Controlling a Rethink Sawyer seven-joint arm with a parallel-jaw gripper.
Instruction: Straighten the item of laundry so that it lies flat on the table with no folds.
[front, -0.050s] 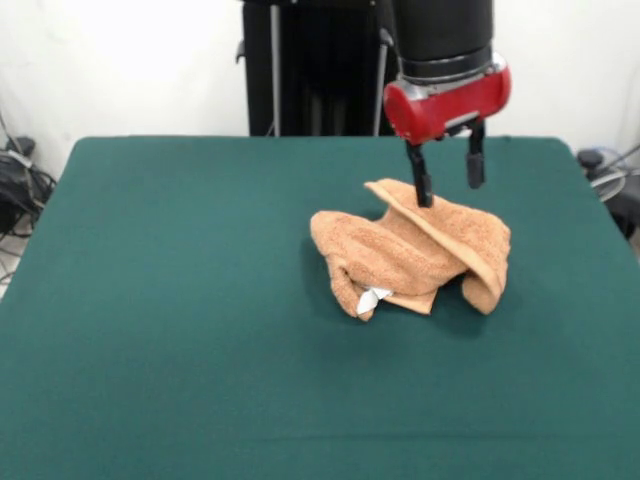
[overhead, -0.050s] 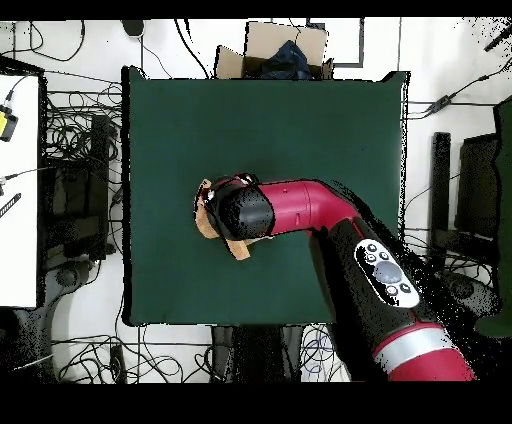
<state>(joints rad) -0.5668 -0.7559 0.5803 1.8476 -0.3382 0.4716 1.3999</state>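
Orange-tan terry cloth, the towel (front, -0.050s: 415, 250) lies crumpled in a heap on the dark green worktop (front, -0.050s: 180, 300), a little right of centre in the front view and toward the far half of the surface. It is bunched into several thick folds, with one flap raised along its upper edge and a lobe hanging down at the right; a small white tag (front, -0.050s: 372, 297) pokes out at the lower left of the heap. How many layers are stacked beneath the top folds cannot be made out. The jaws (front, -0.050s: 447, 172) hang just above the towel's far edge, their two dark fingers (front, -0.050s: 419, 176) spread apart with clear space between them and nothing between them; the left finger's tip seems to reach the raised flap, though whether it truly touches the cloth is hard to tell. Above them sits the red wrist housing (front, -0.050s: 447, 103), and the black arm section over it is cut off by the top of the front view. From overhead, the red and black arm (overhead, -0.050s: 300, 207) covers most of the towel (overhead, -0.050s: 206, 222), leaving only an orange sliver at its left and a corner below.
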